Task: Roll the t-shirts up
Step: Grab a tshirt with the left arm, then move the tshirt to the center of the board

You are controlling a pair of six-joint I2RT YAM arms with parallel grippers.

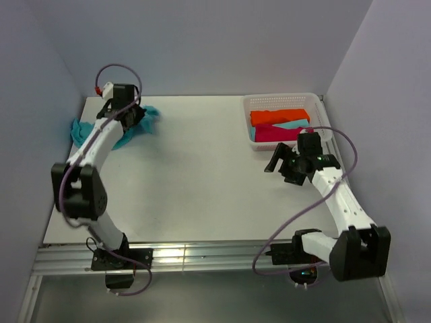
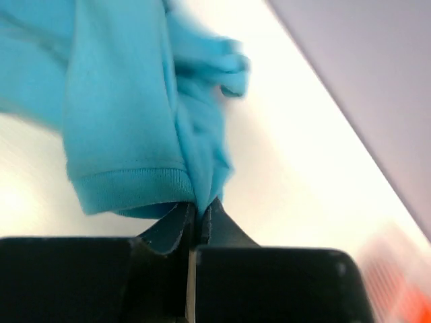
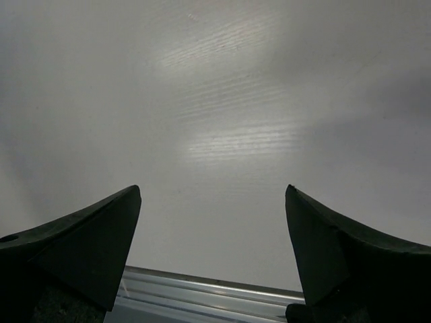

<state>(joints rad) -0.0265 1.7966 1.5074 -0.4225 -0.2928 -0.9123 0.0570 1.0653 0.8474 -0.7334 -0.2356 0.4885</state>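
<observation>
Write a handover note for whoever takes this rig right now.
Left tool: shut on the turquoise t-shirt, pinching fabric beside a hem, at the far left corner of the table.
Right tool: open, empty, over bare table near the basket.
In the basket: orange t-shirt, magenta t-shirt, pale turquoise t-shirt.
Done: turquoise one gripped. Left: spread and roll it; it lies crumpled.

The middle of the table lies open. A white basket blocks the far right corner; a crumpled turquoise t-shirt lies far left.
</observation>
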